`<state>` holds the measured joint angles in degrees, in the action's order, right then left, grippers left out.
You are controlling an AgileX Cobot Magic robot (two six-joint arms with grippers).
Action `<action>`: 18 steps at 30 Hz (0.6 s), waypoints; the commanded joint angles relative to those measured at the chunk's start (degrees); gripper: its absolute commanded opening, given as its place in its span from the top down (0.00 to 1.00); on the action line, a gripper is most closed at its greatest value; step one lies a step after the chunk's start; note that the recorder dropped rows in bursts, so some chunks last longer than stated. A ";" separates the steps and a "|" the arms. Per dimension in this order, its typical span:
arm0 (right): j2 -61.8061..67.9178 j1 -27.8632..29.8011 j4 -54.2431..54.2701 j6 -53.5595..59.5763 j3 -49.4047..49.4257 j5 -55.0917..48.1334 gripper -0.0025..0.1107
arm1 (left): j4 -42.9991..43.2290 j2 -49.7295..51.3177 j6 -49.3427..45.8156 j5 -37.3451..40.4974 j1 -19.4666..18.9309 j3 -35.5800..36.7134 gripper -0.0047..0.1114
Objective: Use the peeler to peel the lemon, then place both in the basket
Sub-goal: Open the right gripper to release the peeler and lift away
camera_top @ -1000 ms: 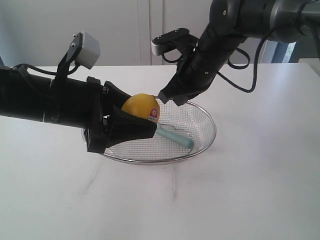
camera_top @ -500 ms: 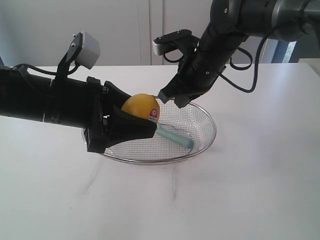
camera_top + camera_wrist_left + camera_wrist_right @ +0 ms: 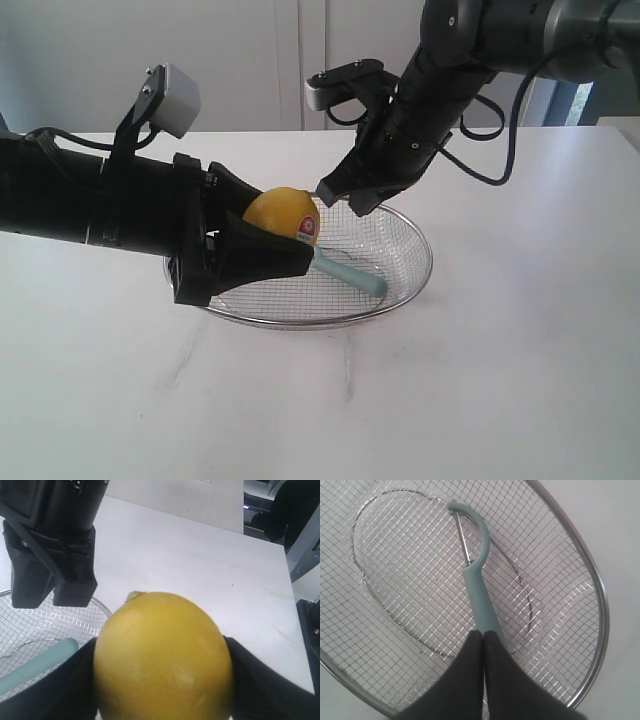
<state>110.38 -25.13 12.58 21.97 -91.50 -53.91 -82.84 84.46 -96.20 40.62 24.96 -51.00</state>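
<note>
Holding unchanged: left pincer [image 3: 280,230] grasping lemon [image 3: 282,213] over basket [image 3: 420,270]; right pincer [image 3: 483,637] clenched empty above peeler [image 3: 479,587] lying in basket.

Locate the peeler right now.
In the exterior view the peeler lies inside the basket near mid-frame, with its teal handle emerging just right of the lemon.
</note>
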 commanded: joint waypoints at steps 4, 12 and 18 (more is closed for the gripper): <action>-0.79 0.17 -0.12 -5.84 -0.41 -0.97 0.98 | -1.26 -0.51 -0.11 0.95 0.35 0.32 0.96; -1.25 0.17 -0.49 -9.66 -0.41 -7.54 0.98 | 0.57 -0.51 -0.11 0.95 0.35 0.32 0.96; -3.82 0.60 -1.26 -12.14 -0.41 -9.67 0.98 | 0.41 -0.51 0.00 1.62 0.35 0.32 0.96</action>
<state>108.31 -25.13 11.86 11.35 -91.50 -62.44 -81.16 84.46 -96.20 40.59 24.96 -51.00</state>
